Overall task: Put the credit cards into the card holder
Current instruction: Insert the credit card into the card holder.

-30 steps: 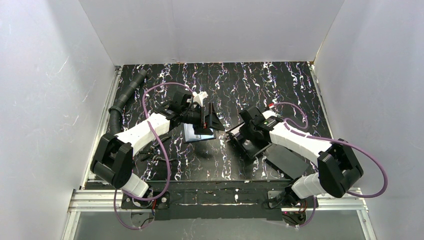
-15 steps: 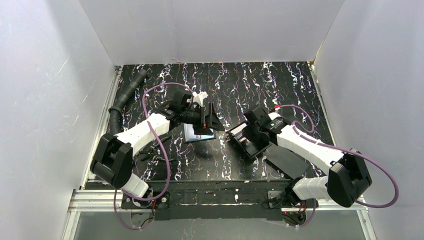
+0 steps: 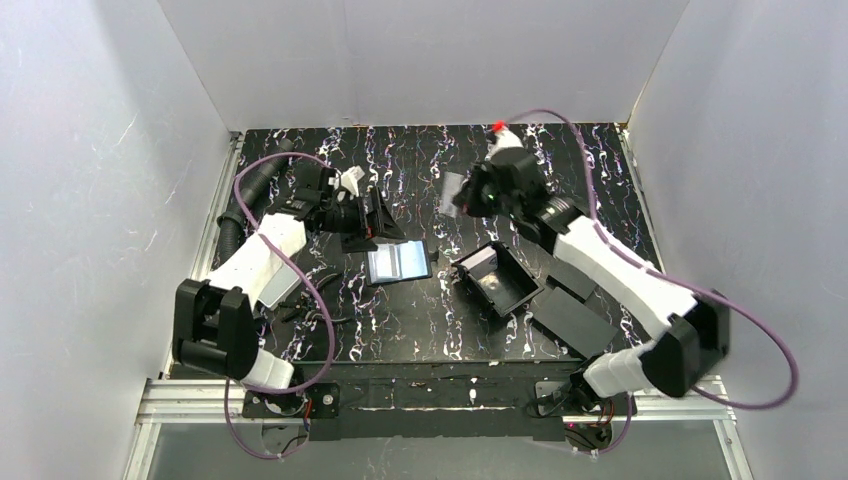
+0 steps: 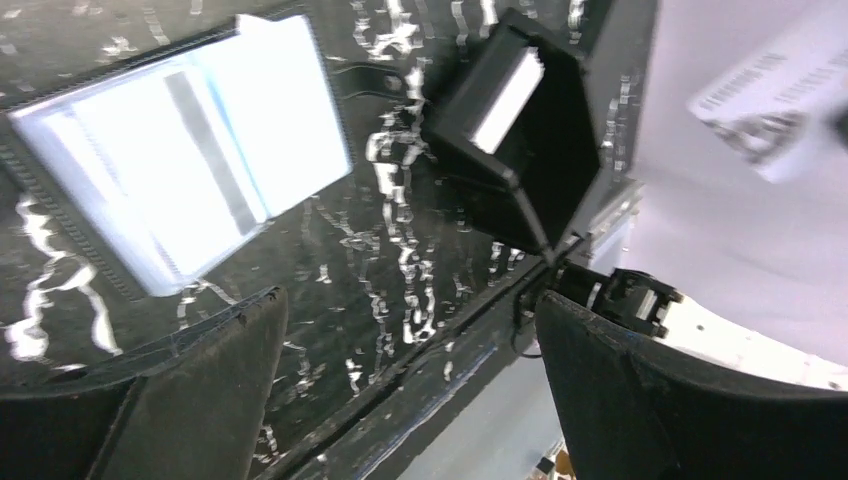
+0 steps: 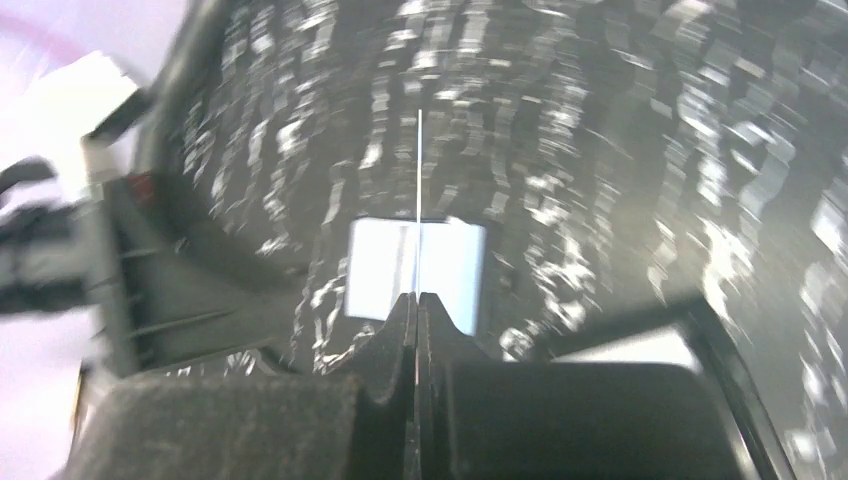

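top external view: the right claw [image 3: 463, 200], up above the far tabletop [image 3: 600, 160], is pinching a credit card [image 3: 451, 190]. the left claw [image 3: 383, 220] hangs spread just beside the open card holder [image 3: 398, 262], which lies flat mid-tabletop.

Top camera looks down over the table [image 3: 400, 325]; both close wrist views, one blurred, apparently share the card holder [image 4: 190, 150].

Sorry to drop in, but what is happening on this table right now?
The right end effector is shut on a card and holds it in the air over the far side of the table. The card holder lies open on the table, pale inside up. The left end effector is open and empty, close to the holder. The card is not yet in the holder.
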`<control>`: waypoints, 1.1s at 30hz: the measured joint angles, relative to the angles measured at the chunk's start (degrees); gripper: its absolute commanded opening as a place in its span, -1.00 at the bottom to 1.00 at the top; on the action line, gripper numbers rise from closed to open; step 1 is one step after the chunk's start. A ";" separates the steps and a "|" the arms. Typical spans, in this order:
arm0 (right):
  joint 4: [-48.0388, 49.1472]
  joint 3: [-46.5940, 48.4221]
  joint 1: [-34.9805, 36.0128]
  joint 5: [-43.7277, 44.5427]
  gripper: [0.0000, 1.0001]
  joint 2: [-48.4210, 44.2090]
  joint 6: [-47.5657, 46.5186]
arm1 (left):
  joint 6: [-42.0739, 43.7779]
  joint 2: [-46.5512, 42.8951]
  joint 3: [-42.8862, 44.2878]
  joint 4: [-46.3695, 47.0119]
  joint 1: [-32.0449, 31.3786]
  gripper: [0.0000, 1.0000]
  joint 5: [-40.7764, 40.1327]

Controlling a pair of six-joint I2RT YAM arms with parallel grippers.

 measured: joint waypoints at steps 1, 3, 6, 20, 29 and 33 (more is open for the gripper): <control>1.29 2.25 -0.24 -3.82 -0.97 2.43 -2.62 | 0.92 1.03 0.79 -1.27 0.52 0.84 -0.70; 4.61 6.40 -1.01 -12.26 -0.97 8.26 -7.34 | 2.60 3.85 3.02 -4.02 0.66 0.86 -2.38; 7.65 8.92 -2.95 -27.08 -0.97 17.38 -10.67 | 4.79 8.20 4.87 -6.32 0.31 0.88 -6.67; -0.20 15.93 -8.26 -57.31 -0.97 40.06 -19.45 | 10.45 22.80 9.31 -12.07 0.24 0.56 -18.56; -1.18 17.22 -8.07 -61.20 -0.97 44.87 -20.74 | 11.47 24.96 10.86 -13.42 0.24 0.20 -21.55; -2.51 17.22 -8.04 -61.35 -0.97 47.25 -20.79 | 11.65 25.16 10.86 -13.57 0.24 0.09 -22.40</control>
